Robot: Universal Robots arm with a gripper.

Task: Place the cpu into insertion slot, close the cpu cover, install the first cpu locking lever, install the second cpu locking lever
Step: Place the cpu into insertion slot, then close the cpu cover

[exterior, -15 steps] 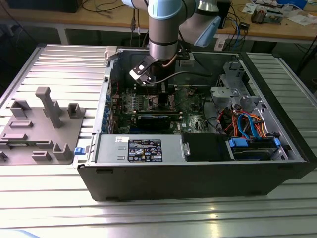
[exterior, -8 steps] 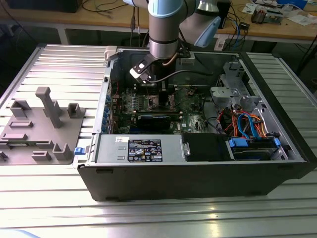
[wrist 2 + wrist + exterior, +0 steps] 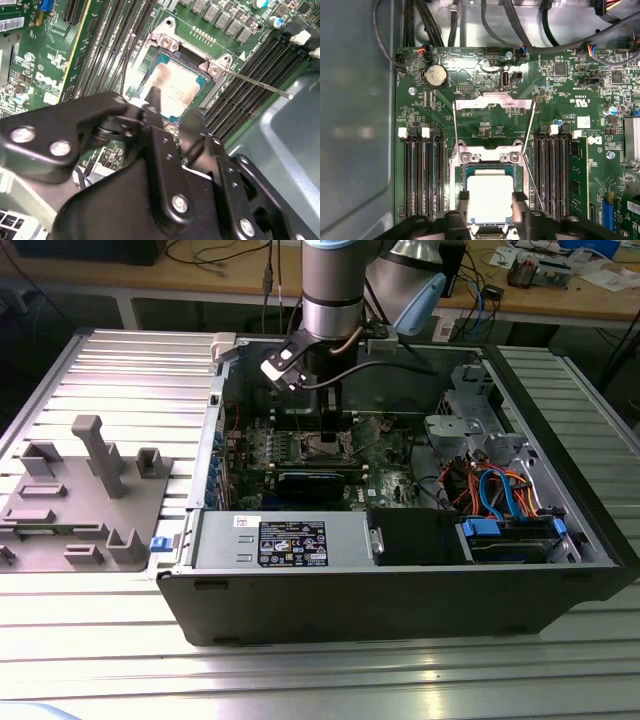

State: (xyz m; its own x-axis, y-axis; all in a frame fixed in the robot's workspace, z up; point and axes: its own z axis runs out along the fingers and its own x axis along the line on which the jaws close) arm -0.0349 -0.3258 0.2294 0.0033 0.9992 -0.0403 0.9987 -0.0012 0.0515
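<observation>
1. In the exterior view, your arm (image 3: 330,300) reaches down into the open case (image 3: 400,600). The gripper (image 3: 328,428) is low over the green board (image 3: 385,480).
2. The cpu (image 3: 489,192) lies flat in the slot (image 3: 487,171), silver top up. You see it seated in both wrist views (image 3: 177,85).
3. The gripper (image 3: 490,202) straddles the cpu at two opposite edges. You cannot tell whether it grips the chip or has let go.
4. The cover (image 3: 492,104) is swung open, hinged at the slot edge away from the gripper. Bare board shows through its window.
5. In the second wrist view, a thin lever (image 3: 255,82) stands raised off the board beside the slot.
6. A grey fixture (image 3: 90,490) sits outside the case, on the exterior view's left.
</observation>
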